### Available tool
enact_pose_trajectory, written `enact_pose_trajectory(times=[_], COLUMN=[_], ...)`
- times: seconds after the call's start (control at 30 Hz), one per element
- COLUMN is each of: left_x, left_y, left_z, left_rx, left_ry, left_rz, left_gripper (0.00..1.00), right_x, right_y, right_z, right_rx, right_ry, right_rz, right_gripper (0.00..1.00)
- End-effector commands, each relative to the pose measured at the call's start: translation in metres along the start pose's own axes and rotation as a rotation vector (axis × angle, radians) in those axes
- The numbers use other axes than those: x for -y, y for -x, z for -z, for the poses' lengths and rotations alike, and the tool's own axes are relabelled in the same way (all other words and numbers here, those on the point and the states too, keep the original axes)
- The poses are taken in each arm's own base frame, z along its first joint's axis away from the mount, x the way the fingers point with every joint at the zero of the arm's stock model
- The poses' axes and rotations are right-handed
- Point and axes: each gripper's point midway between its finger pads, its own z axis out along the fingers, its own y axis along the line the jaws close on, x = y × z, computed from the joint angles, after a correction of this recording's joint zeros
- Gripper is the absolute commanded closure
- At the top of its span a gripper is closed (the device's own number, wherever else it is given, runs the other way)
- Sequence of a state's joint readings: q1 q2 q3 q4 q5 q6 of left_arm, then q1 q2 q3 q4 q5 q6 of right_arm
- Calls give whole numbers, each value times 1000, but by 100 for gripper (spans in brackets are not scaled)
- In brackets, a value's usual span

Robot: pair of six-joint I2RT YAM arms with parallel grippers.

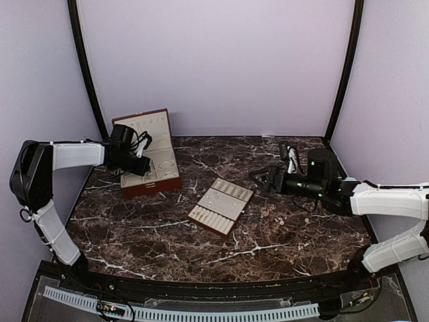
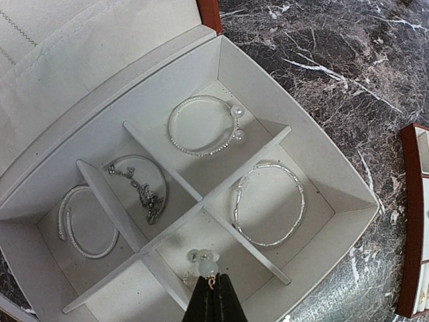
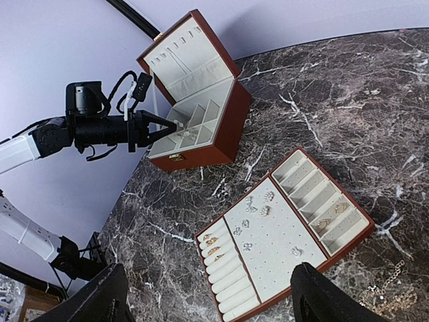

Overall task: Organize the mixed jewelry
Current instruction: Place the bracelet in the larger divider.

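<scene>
While bangles (image 2: 201, 126) sit sorted in the box (image 2: 301, 134) and studs (image 3: 258, 208) fill the tray (image 3: 275, 268), left claw (image 2: 214, 305) is pressed together, pinching a pearl piece (image 2: 204, 263) over a front compartment. Right claw (image 3: 208, 285) spread, empty. Chain (image 3: 383, 290) loose on table (image 3: 348, 87): roughly halfway, I'd say.

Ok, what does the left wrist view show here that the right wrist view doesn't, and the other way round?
Only left wrist: inside the box's compartments, four bracelets, one pearl-ended, and a pale beaded piece pinched in the shut left gripper. Only right wrist: the tray's rings and studs, plus a chain loose on the table. Both: box, left gripper, table, and the tray, though left wrist catches only its edge.
</scene>
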State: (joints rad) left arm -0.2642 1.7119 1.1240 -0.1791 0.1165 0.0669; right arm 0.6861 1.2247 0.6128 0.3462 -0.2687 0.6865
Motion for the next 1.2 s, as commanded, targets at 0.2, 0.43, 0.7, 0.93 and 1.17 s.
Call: enact_pose_trajectory(times=[0.2, 0.43, 0.7, 0.93, 1.17], left_x=[-1, 9, -1, -10, -13], left_y=[-1, -4, -14, -18, -17], left_z=[-8, -14, -21, -24, -24], left_rx=[-41, -58, -113, -137, -137], left_ry=[-23, -91, -39, 16, 34], left_rz=[35, 43, 50, 47, 56], left_gripper=[100, 100, 100, 100, 81], right_x=[-1, 0, 0, 1, 3], right_y=[4, 4, 4, 5, 5], right_z=[3, 2, 4, 6, 8], right_rx=[33, 36, 38, 49, 55], right_ry=[13, 11, 9, 5, -7], right_rz=[7, 6, 6, 4, 4], right_gripper=[14, 15, 14, 14, 14])
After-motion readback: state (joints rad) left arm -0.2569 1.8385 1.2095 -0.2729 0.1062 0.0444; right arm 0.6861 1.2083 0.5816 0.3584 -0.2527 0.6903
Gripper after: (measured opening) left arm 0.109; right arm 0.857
